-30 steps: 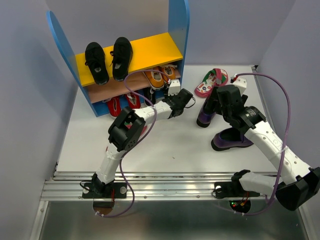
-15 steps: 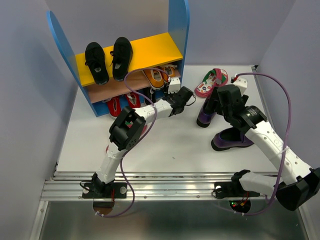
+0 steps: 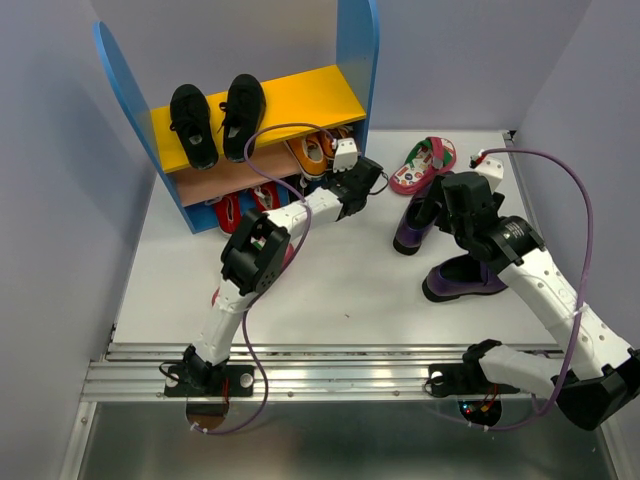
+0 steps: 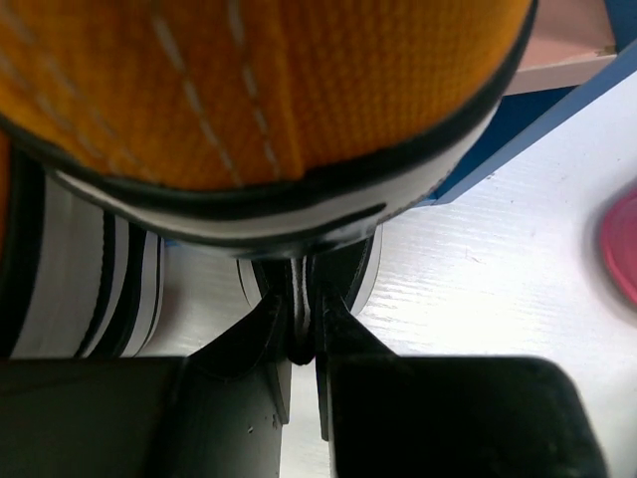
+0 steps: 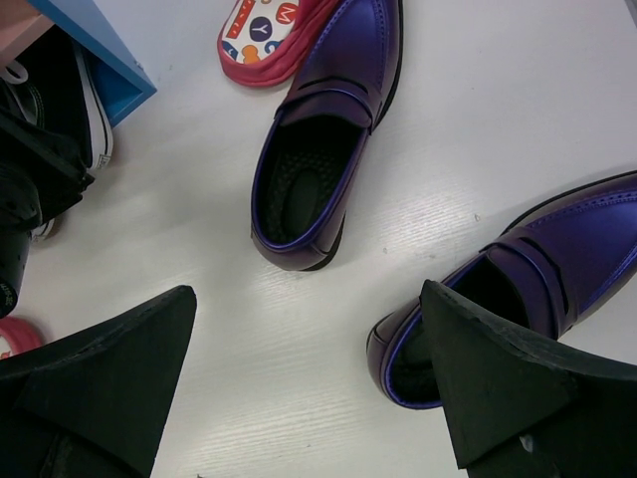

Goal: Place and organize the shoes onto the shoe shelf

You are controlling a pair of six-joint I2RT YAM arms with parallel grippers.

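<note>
Once farther, left tool [image 4: 304, 311] nearer shelf [image 3: 305, 98]

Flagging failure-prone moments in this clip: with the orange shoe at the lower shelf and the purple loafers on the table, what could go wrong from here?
1. The shut left claw seems to grip the black shoe by its heel; it may twist against the blue side panel.
2. The open right claw hangs over the purple loafers; one toe meets the pink flip-flop, which a lift could drag.
</note>
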